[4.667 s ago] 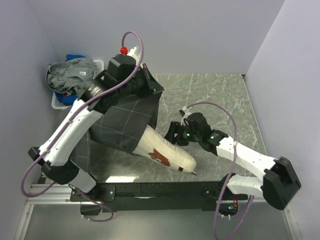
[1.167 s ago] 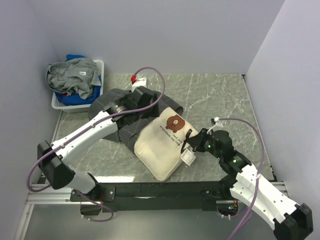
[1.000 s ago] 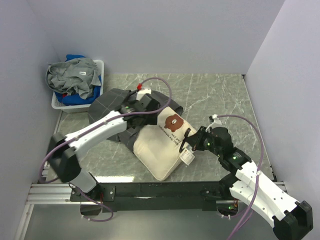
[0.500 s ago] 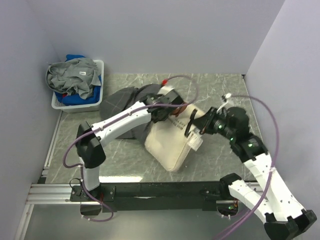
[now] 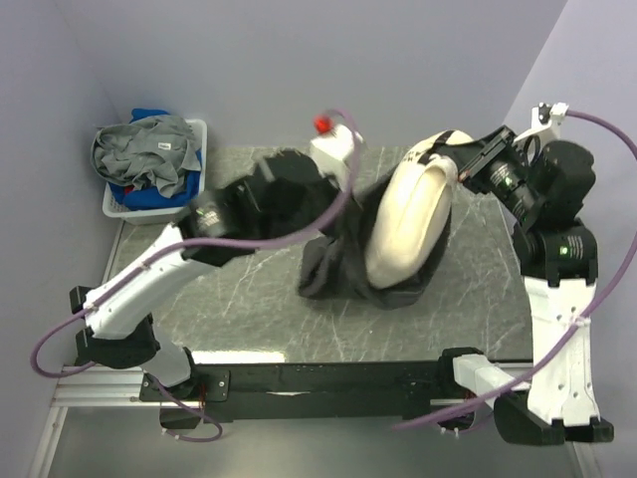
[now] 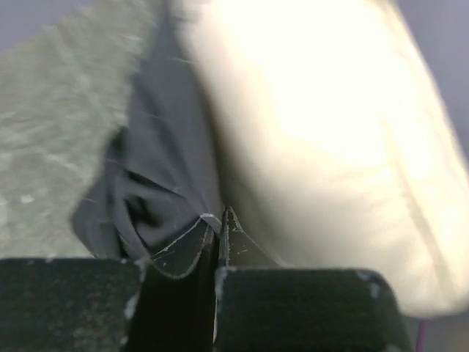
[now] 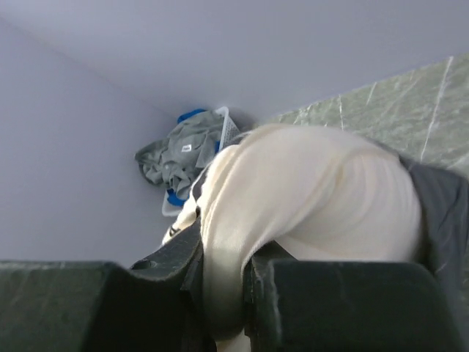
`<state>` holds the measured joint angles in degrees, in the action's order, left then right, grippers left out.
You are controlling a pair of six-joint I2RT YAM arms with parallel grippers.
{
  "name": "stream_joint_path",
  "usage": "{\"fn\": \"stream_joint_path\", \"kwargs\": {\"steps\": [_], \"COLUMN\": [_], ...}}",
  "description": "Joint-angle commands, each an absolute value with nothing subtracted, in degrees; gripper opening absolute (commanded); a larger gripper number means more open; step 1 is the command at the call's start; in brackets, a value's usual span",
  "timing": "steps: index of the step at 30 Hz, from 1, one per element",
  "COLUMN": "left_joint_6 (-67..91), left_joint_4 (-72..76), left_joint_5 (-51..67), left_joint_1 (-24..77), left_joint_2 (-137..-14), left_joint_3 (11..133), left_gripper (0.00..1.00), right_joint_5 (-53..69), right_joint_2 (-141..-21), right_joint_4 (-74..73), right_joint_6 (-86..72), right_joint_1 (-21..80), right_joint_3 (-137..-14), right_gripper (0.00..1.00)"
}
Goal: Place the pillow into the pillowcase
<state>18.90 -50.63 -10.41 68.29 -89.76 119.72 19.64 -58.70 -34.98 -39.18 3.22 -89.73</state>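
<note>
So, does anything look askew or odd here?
Nothing looks damaged. The pillow hangs tilted from the right claw, only its lower end in the pillowcase, which is bunched unevenly where the left claw pinches its edge.

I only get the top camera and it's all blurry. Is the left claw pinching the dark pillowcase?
Observer: Yes. In the left wrist view the left gripper is shut on a fold of the pillowcase, right beside the pillow.
Operator: What's the other claw grabbing?
Observer: The right wrist view shows the right gripper clamped on the pillow's cream edge, which bulges out of its grip.
Operator: Is any of the pillow inside yet?
Observer: Seen from the right wrist, the pillowcase covers the pillow's far end, at the picture's right edge.
</note>
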Motion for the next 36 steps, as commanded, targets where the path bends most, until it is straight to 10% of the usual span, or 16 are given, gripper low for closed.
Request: {"fn": "stream_joint_path", "kwargs": {"steps": [1, 9, 22, 31, 36], "left_joint_6": [26.53, 28.47, 37.08, 48.69, 50.18], "left_joint_4": [-53.04, -42.93, -32.61, -30.76, -29.01], "left_joint_5": [-16.45, -0.53, -5.64, -6.67, -10.37], "left_joint_1": [58.58, 57.48, 49.85, 42.37, 41.92], "left_joint_2": [-92.95, -90.71, -81.83, -80.51, -78.23], "left_joint_3": [126.11, 131.22, 127.28, 123.49, 119.98], "left_gripper": [0.01, 0.01, 0.02, 0.01, 0.01], "right_joint_5": [18.12, 10.81, 15.8, 20.84, 19.33], "right_joint_2": [-63.01, -69.17, -65.74, -65.04, -64.25], "right_joint_4": [-32.42, -38.14, -26.63, -21.53, -22.32], "right_joint_6": [-41.04, -39.64, -37.53, -37.35, -40.6], "right_joint_1": [0.35, 0.26, 1.58, 1.76, -5.26], "right_joint_3": [-99.63, -113.12, -87.28, -76.57, -72.52], "right_gripper": [0.0, 0.0, 0.0, 0.76, 0.87]}}
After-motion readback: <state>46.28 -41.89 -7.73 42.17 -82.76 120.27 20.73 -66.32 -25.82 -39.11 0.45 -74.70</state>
